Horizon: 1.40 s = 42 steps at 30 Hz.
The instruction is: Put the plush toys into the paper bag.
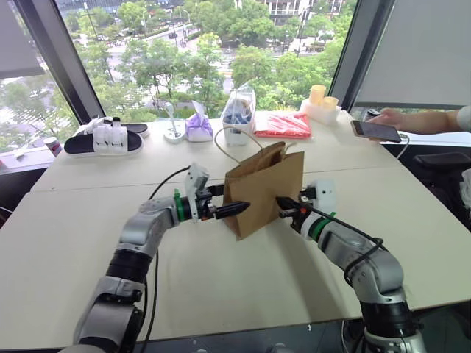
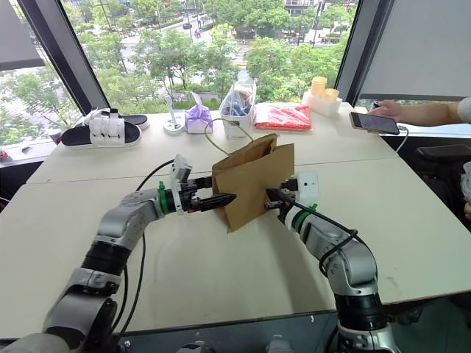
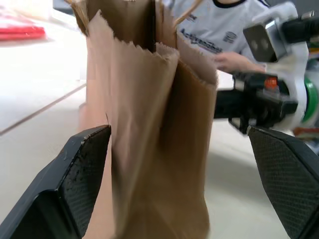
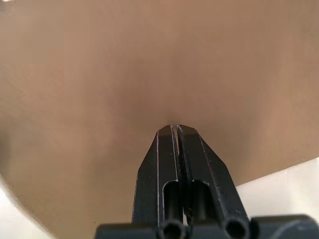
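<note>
While the right tool (image 4: 175, 128) presses shut against the paper bag (image 1: 266, 187), the left tool (image 1: 234, 209) gapes wide.

Both silver-grey segmented metal robot arms (image 1: 140, 235) carried a green ring at the wrist, white camera blocks and loose black cables. The black textured fingers (image 3: 79, 174) tapered to points. The person at the table edge wore a white printed jersey (image 3: 219, 25).

Bright daylight pours in from the windows (image 1: 199, 51) at twelve o'clock, slightly washing out the trees outside. The table (image 1: 221, 294) is evenly lit, with soft shadows falling toward six o'clock. In the left wrist view the paper bag (image 3: 149, 124) is motion-blurred; the background there is unfocused.
</note>
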Tool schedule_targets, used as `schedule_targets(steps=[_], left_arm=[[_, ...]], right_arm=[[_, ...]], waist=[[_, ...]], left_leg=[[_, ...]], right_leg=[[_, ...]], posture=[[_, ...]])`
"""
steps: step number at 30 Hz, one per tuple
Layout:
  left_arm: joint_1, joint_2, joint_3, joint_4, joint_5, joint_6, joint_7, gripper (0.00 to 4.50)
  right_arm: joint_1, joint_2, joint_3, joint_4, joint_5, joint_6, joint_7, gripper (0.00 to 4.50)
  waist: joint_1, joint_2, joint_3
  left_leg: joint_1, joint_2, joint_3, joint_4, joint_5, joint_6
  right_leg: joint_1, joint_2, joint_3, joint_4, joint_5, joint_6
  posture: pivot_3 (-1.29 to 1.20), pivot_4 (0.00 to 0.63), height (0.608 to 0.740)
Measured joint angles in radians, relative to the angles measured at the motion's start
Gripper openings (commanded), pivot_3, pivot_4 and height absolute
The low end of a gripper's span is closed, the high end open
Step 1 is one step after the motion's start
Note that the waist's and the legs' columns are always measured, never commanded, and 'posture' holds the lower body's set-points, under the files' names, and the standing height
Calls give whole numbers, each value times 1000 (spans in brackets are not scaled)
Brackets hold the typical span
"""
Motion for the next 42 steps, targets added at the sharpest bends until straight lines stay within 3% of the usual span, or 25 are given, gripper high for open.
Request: schedule_targets(steps=[1, 4, 11, 19, 26, 31, 39, 42], left_arm=[[-1, -20, -1, 8, 12, -15, 18, 4500], [-1, -42, -4, 14, 25, -29, 41, 3625], [4, -42, -4, 14, 34, -25, 57, 190], [-52, -44, -2, 97, 29, -7, 11, 190], [-226, -24, 10, 249, -21, 65, -193, 190], [-338, -17, 10, 388, -28, 72, -378, 190], [-364, -27, -7, 669, 108, -175, -455, 190], [-364, -17, -7, 752, 165, -248, -447, 1493]], right_arm=[[-7, 8, -1, 11, -5, -10, 1, 55], [-10, 13, -2, 13, -11, -15, 4, 0], [-8, 0, -32, -31, -9, 2, 5, 0], [79, -93, -174, -285, 128, 159, 14, 0], [331, -282, -504, -551, 522, 282, 78, 0], [488, -409, -674, -574, 725, 286, 44, 0], [583, -509, -712, -580, 854, 229, -31, 0], [577, -538, -682, -578, 858, 205, -46, 0]], waist=[[-1, 0, 0], [-5, 0, 0], [-3, 0, 0], [3, 0, 0], [0, -1, 1], [0, -2, 1], [4, -4, 2], [5, -6, 3]], left_leg=[[0, 0, 0, 0, 0, 0], [0, 0, 0, 0, 0, 0], [0, 0, 0, 0, 0, 0], [-2, 0, -1, 1, 0, 0], [-3, 0, -1, 1, -1, 1], [-3, 0, 0, 1, -1, 2], [-2, 0, 0, 2, -1, 2], [-3, 0, 0, 3, -1, 2]], right_leg=[[0, 0, 0, 0, 0, 0], [-1, 0, 0, 1, 0, 0], [-1, 0, 0, 1, 0, 0], [-1, 0, -1, -1, 0, 0], [0, 0, -1, -1, -1, 2], [0, 0, -1, -1, -1, 2], [0, 0, 0, -1, -1, 2], [0, 0, 0, -1, -1, 2]], posture=[[0, 150, 740], [0, 150, 740], [0, 150, 740], [0, 150, 740], [0, 150, 740], [0, 150, 740], [0, 150, 740], [0, 150, 740]])
